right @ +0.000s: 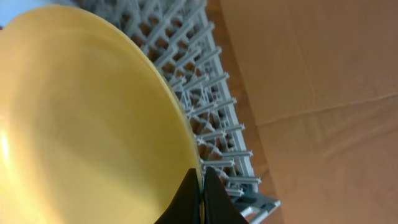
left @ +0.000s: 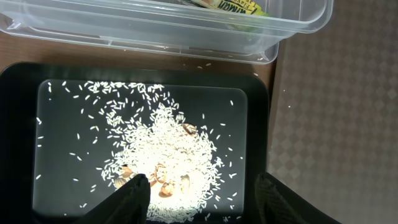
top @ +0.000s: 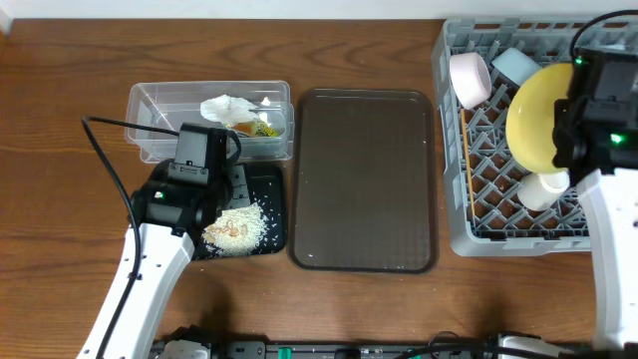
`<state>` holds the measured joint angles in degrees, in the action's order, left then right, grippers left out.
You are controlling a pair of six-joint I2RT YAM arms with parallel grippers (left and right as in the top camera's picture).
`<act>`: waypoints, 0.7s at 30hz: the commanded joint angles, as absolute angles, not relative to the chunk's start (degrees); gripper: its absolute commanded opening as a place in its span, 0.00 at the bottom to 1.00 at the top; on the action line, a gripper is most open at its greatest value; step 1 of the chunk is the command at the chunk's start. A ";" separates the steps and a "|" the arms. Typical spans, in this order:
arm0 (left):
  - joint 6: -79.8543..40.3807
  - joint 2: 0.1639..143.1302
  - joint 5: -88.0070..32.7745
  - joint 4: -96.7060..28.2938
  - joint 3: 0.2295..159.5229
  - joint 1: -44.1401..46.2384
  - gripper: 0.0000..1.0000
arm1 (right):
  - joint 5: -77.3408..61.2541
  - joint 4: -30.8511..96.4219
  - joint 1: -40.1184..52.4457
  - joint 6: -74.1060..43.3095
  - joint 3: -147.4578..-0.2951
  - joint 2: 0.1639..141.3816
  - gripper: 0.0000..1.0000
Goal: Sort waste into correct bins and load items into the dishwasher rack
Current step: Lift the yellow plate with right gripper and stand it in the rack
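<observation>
The right gripper [right: 200,198] pinches the rim of the smooth yellow plate [right: 81,124], on edge over the grey lattice rack [right: 211,87] at the overhead view's right. The left gripper [left: 202,202], jaws spread, hangs above rice scraps [left: 168,149] heaped in the glossy black tray [left: 18,155], just below the clear tub [left: 155,31].

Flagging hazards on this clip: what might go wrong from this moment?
1. The right gripper pinches the yellow plate only at its thin rim, so it may slip or swing into the white cup in the rack.
2. The left gripper hangs open over the rice; a low sweep might scatter grains out of the shallow black tray.
</observation>
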<state>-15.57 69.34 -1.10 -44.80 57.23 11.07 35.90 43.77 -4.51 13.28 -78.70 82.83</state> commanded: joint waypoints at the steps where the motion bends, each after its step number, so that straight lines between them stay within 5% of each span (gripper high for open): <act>1: -15.07 69.45 -0.62 -44.93 57.56 10.90 0.58 | 38.96 44.86 -3.09 12.08 -78.91 85.82 0.01; 12: -15.07 69.45 -0.64 -44.93 57.56 10.90 0.58 | 37.82 44.16 1.30 2.11 -78.91 92.64 0.03; 15: -15.07 69.45 -0.64 -44.93 57.56 10.90 0.58 | 32.23 43.86 2.70 2.11 -78.91 92.60 0.30; 21: -15.03 69.43 -0.67 -45.08 57.80 10.90 0.64 | 20.62 44.56 2.11 -4.80 -78.96 91.50 0.63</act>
